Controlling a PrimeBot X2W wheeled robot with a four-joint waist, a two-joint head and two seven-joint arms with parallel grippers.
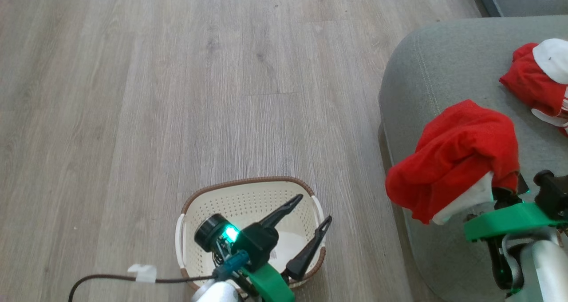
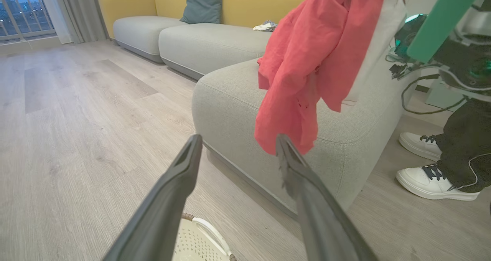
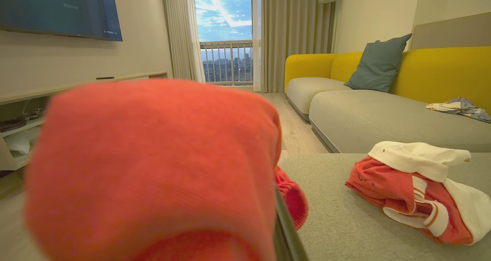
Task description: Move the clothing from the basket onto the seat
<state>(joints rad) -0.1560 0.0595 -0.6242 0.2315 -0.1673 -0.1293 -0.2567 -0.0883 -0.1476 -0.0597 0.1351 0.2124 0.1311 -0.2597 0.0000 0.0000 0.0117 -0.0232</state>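
While the right fingers [image 3: 285,230] are clamped shut on a red hat-like piece [image 1: 457,155] with a white band, that piece hangs at the front edge of the seat [image 1: 426,62], just in from its rounded corner. Fabric drapes over the fingers; one dark finger edge shows under the cloth in the right wrist view. Whether the hanging cloth touches the seat: cannot tell. Second clothing piece [image 1: 537,77], red with white parts, lies crumpled on the seat top, farther in from the corner and apart from the held piece. Left fingers [image 1: 290,204] are spread wide open and grip nothing; they hover above the basket [image 1: 248,181], and in the left wrist view their tips point toward the seat's side face. The basket stands upright on the wood floor [image 1: 177,93], on the robot's left of the seat's rounded corner, with a strip of bare floor between basket and seat. A white label [image 1: 288,246] shows on the basket bottom, partly behind the fingers. A person's white shoes [image 2: 429,180] and dark trousers show on the floor near the seat in the left wrist view. Beyond the seat stands a grey sofa [image 3: 383,115] with a yellow back and a blue-grey cushion [image 3: 379,63].
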